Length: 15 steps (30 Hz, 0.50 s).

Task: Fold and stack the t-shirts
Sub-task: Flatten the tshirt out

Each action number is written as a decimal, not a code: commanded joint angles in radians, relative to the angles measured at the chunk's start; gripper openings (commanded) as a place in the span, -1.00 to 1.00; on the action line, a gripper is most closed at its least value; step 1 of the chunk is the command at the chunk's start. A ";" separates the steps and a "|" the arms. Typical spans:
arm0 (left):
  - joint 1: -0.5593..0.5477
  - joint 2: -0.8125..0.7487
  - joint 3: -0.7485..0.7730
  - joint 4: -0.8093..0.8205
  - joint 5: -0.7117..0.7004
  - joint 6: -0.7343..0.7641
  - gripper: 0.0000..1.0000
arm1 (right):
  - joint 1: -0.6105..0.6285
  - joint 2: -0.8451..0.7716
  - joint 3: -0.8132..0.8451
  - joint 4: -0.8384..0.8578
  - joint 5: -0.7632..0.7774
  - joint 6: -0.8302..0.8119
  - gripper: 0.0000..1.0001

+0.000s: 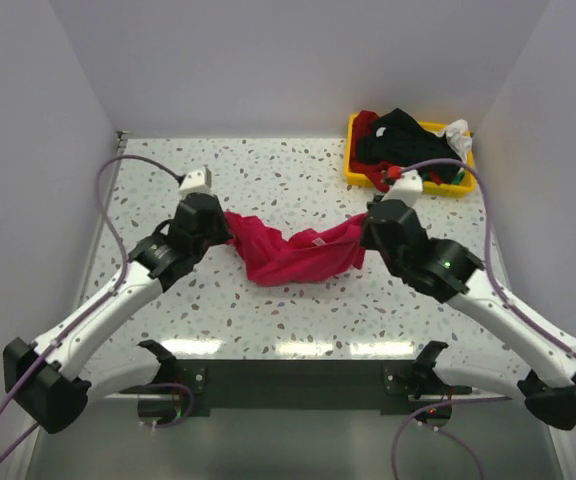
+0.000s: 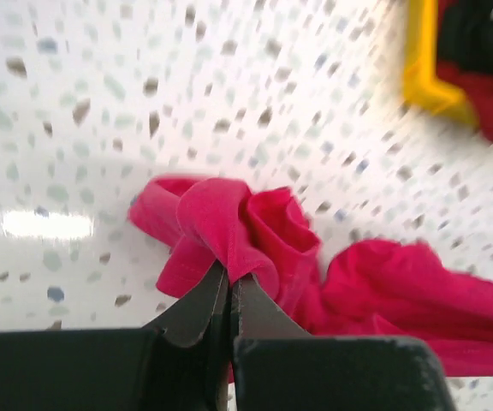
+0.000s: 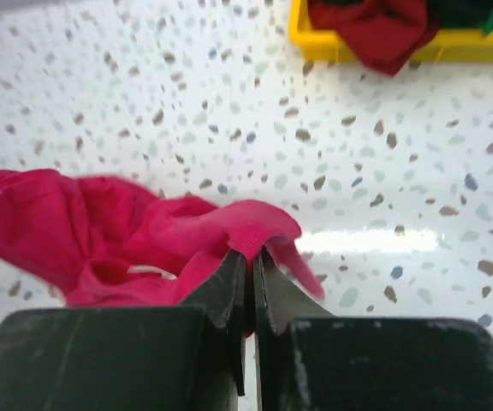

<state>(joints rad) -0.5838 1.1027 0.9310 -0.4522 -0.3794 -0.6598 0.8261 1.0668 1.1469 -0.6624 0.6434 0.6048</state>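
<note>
Left claw (image 2: 229, 276) and right claw (image 3: 248, 257) each clenched skimpy pink shirt (image 1: 293, 258) bunches; tugging apart could've popped one loose.

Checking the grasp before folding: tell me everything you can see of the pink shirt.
The pink shirt is plain crimson-pink soft cloth, crumpled and unfolded, strung across the middle of the table. The left gripper is shut on a bunched fold at one end, the right gripper on the other; between them it sags in wrinkles. A small white tag shows near its upper edge. It lies apart from the bin.
</note>
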 commanded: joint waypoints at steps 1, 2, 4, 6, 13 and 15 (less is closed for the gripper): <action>-0.002 -0.140 0.167 0.015 -0.124 0.049 -1.00 | -0.001 -0.135 0.094 -0.043 0.116 -0.098 -1.00; -0.002 -0.156 0.196 0.010 -0.136 0.060 -1.00 | 0.001 -0.160 0.135 -0.043 0.117 -0.112 -1.00; -0.001 -0.191 0.288 -0.014 -0.183 0.075 -1.00 | 0.001 -0.208 0.174 -0.037 0.119 -0.151 -1.00; -0.001 -0.213 0.337 -0.028 -0.216 0.089 -1.00 | -0.001 -0.270 0.221 -0.025 0.118 -0.183 -1.00; 0.001 -0.314 0.476 -0.028 -0.253 0.111 -1.00 | 0.001 -0.380 0.324 0.001 -0.053 -0.234 -1.00; -0.001 -0.322 0.497 -0.020 -0.222 0.124 -1.00 | 0.001 -0.384 0.364 -0.011 -0.099 -0.229 -1.00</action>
<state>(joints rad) -0.5838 0.7803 1.3815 -0.4736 -0.5892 -0.5789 0.8253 0.6704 1.4654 -0.6838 0.6350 0.4133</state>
